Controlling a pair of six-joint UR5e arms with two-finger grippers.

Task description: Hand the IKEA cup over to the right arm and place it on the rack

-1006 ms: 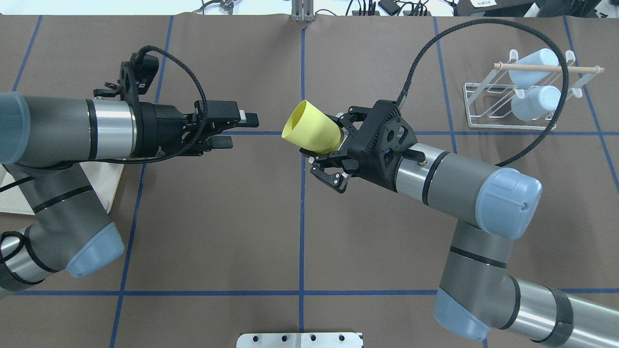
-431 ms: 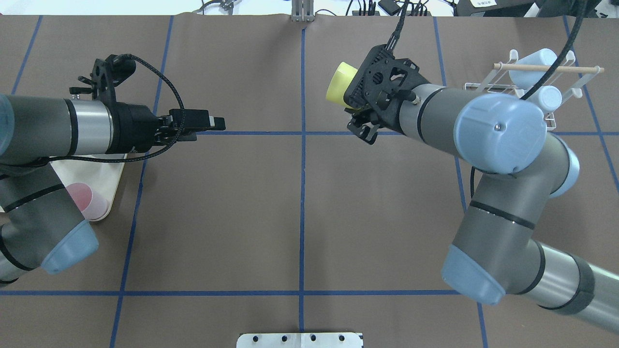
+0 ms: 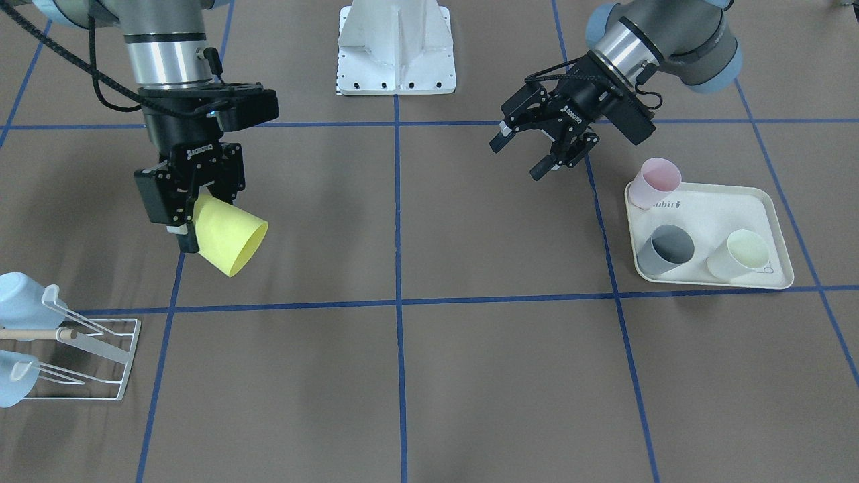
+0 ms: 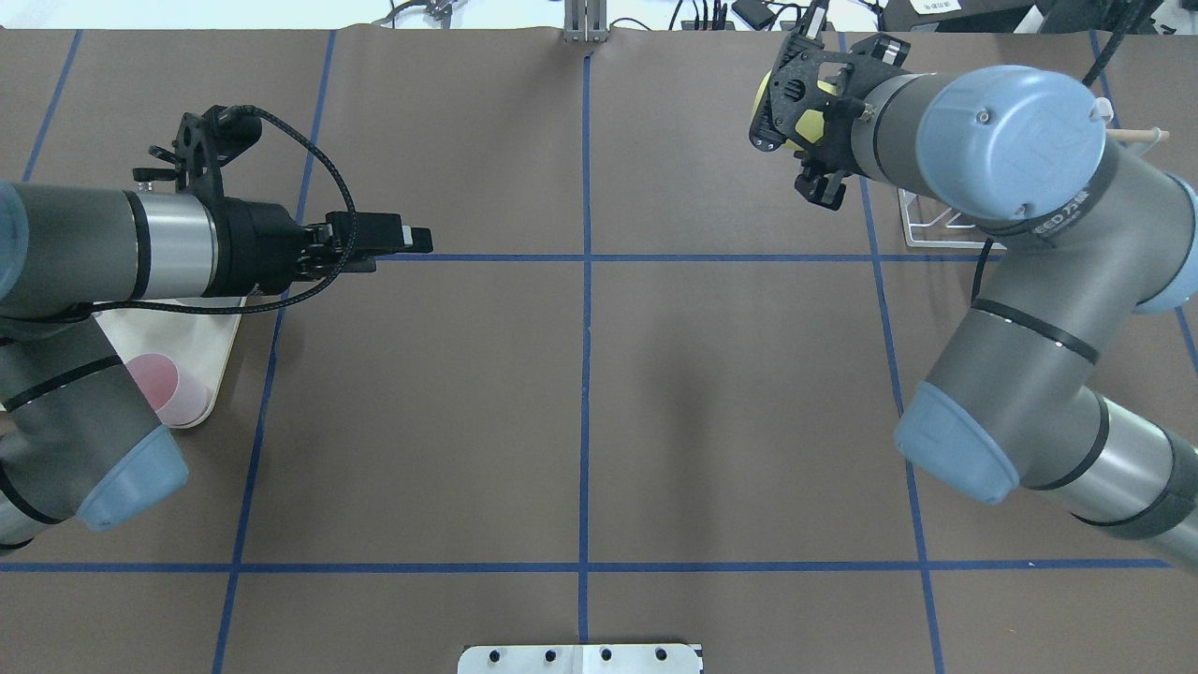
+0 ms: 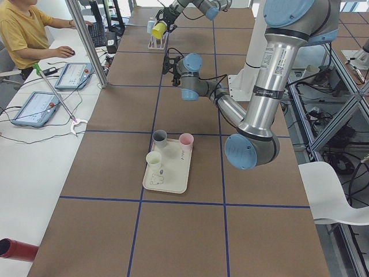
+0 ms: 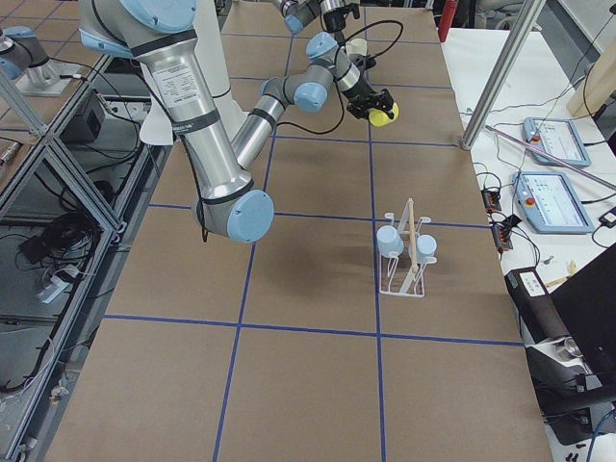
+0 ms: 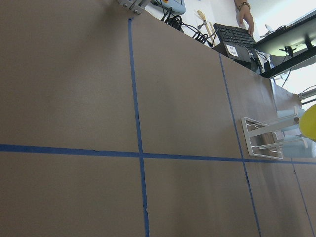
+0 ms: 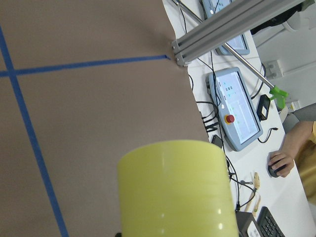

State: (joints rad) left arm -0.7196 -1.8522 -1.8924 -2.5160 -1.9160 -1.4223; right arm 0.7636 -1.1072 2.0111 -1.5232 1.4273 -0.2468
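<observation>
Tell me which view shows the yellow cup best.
Exterior front-facing: the whole cup shows, tilted, held at its narrow end by the right gripper. Overhead hides most of it behind that gripper; the right wrist view shows only its side, close up; the side views show it tiny; the left wrist catches a sliver.

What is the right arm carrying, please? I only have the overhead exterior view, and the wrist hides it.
Observer: A yellow cup, gripped near its base by the right arm's jaws and held tilted above the table.
Operator: Thank you. How full is the rack?
Observer: It carries two pale blue cups. The yellow cup is well clear of it, not touching.
Operator: Besides the pink cup, what is on the tray?
Observer: A grey cup and a cream cup, both upright.
</observation>
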